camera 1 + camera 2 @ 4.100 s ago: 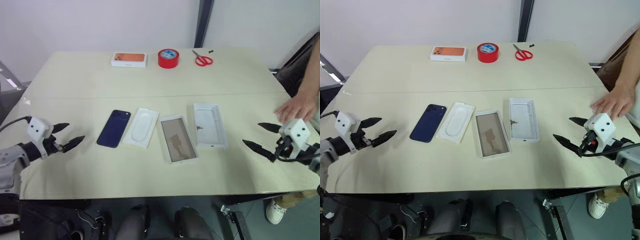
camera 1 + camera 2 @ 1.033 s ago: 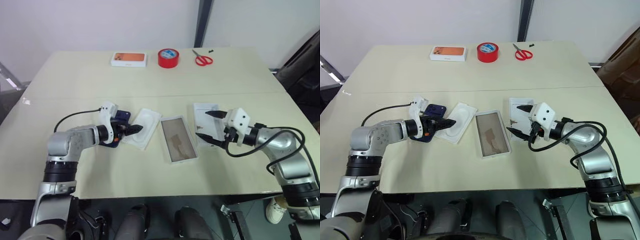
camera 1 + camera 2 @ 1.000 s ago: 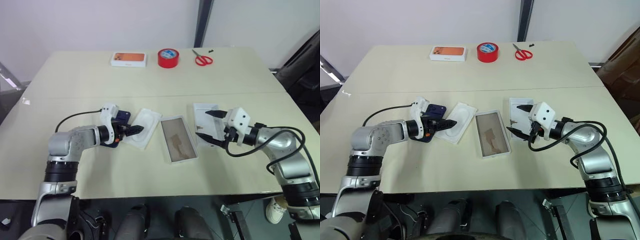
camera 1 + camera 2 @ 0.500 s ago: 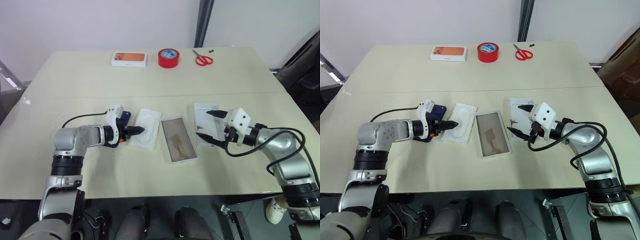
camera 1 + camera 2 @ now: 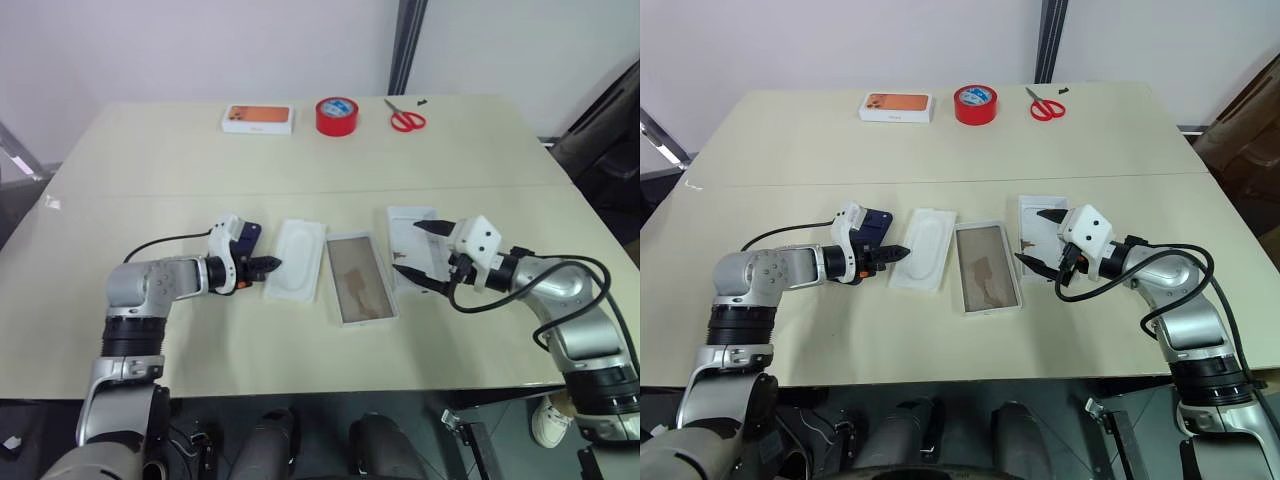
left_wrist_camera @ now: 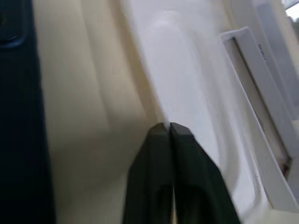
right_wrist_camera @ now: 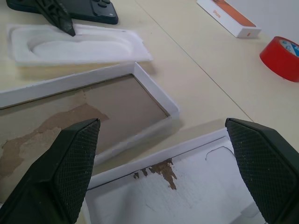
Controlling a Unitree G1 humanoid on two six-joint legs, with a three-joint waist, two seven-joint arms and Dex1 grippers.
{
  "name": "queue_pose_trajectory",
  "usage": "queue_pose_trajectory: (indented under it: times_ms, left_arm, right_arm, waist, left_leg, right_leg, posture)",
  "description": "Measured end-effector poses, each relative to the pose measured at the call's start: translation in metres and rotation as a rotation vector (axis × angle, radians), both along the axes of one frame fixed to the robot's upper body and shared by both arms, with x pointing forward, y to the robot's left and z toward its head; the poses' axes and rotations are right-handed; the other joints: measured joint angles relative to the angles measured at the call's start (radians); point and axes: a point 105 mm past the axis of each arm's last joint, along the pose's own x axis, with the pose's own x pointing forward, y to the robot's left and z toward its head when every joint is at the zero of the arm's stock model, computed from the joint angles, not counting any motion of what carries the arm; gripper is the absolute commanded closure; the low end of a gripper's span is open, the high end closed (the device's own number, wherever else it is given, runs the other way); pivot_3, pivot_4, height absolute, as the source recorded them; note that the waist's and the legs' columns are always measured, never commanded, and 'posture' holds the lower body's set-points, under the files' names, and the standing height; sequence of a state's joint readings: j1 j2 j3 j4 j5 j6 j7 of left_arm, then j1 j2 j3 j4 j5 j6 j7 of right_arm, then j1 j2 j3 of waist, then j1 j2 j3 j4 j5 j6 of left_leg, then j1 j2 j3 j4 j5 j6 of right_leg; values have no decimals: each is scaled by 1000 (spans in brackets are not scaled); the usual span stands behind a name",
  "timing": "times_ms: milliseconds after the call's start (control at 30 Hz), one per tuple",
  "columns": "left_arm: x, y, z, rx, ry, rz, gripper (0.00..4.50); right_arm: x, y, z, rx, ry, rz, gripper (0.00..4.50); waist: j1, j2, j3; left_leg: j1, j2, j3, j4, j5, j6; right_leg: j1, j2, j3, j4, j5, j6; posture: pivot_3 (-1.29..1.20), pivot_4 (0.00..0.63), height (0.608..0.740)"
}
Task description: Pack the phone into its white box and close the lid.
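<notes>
The dark blue phone (image 5: 877, 220) lies flat left of centre, mostly covered by my left hand. My left gripper (image 5: 272, 264) is shut, its tips pinching the near edge of the white insert (image 5: 298, 258). Right of the insert sits the white box (image 5: 358, 278) with its tan floor, close beside it. The white lid (image 5: 408, 216) lies further right, interior up, with a small brown mark (image 7: 161, 169). My right gripper (image 5: 405, 248) hovers open just above the lid, holding nothing.
At the table's far edge lie a white box with an orange picture (image 5: 258, 118), a red tape roll (image 5: 337, 115) and red scissors (image 5: 405, 120). The table (image 5: 300, 340) has bare surface along its near side.
My left gripper has shut and pushed the white insert right, straightening it beside the white box. The right arm has moved in over the white lid. The person's hand seen at the start has gone.
</notes>
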State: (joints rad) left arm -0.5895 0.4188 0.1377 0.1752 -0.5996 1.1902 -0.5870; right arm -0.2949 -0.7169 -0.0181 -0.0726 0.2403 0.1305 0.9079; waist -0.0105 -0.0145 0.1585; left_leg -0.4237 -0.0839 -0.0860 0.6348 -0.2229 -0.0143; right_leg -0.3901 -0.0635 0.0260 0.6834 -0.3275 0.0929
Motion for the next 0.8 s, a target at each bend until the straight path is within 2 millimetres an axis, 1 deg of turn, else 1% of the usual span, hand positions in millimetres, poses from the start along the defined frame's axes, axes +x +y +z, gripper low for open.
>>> queue_pose_trajectory:
  times_ms: [100, 167, 233, 333, 400, 467, 567, 667, 733, 767, 800]
  left_arm:
    - [0, 0, -1, -2, 3, 6, 4485]
    - [1, 1, 0, -4, 3, 8, 4485]
    - [1, 1, 1, -12, 2, 11, 4485]
    - [3, 3, 6, -35, -3, 31, 4485]
    - [4, 5, 13, -62, -8, 43, 4485]
    - [8, 9, 21, -79, -23, 67, 4485]
    - [11, 12, 33, -98, -46, 86, 4485]
    - [11, 10, 39, -124, -42, 93, 4485]
    - [11, 8, 38, -128, -39, 96, 4500]
    - [11, 8, 38, -128, -36, 96, 4500]
    - [11, 8, 38, -131, -33, 100, 4500]
  right_arm:
    - [-2, 0, -2, -1, 9, 7, 0]
    - [-7, 3, -6, 15, 46, 31, 0]
    - [-15, 11, -6, 38, 80, 76, 0]
    - [-35, 30, -7, 59, 142, 197, 0]
    - [-49, 39, -15, 39, 199, 273, 0]
    - [-59, 45, -26, 15, 256, 326, 0]
    - [-66, 52, -40, -21, 306, 375, 0]
    - [-65, 59, -55, -75, 326, 409, 0]
    - [-63, 63, -63, -116, 327, 432, 539]
    - [-61, 64, -67, -142, 326, 439, 883]
    - [-60, 63, -72, -166, 330, 443, 1366]
  waist:
    - [0, 0, 0]
    - [0, 0, 0]
    - [-1, 0, 0]
    - [-1, 0, 0]
    - [0, 0, 0]
    - [2, -1, 0]
    - [0, -1, 0]
    - [-1, -1, 0]
    - [-1, -1, 0]
    - [-1, -1, 0]
    - [-1, -1, 0]
  left_leg:
    - [0, 0, 0, 0, 0, 0]
    - [0, 0, 0, 0, 0, 0]
    - [0, 0, 0, 0, 0, 0]
    - [0, 0, 0, 0, 0, 1]
    - [0, 0, 0, 0, -1, 1]
    - [0, 0, -1, 0, -1, 1]
    - [0, 0, -1, 1, 0, 1]
    - [0, 0, 0, 0, 0, 0]
    - [0, 0, 0, 0, 0, 0]
    - [0, 0, 0, 0, 0, -1]
    - [0, 0, 0, 0, 0, -1]
  right_leg:
    - [0, 0, 0, 0, 0, 0]
    - [0, 0, 0, 0, 0, 0]
    - [0, 0, 0, 0, 0, 0]
    - [0, 0, 0, 0, 0, 0]
    - [0, 0, 0, 0, 0, 0]
    - [0, 0, 0, 0, 0, 0]
    - [0, 0, 0, 0, 0, 0]
    - [0, 0, 0, 0, 0, 0]
    - [-1, 0, 0, 0, 0, 0]
    - [-1, 0, 0, 0, 0, 0]
    - [-1, 0, 0, 0, 0, 0]
  posture:
    - [0, 150, 734]
    - [0, 150, 734]
    - [0, 150, 734]
    - [0, 150, 734]
    - [0, 150, 734]
    - [0, 150, 734]
    - [0, 150, 734]
    - [0, 150, 734]
    - [0, 150, 734]
    - [0, 150, 734]
    - [0, 150, 734]
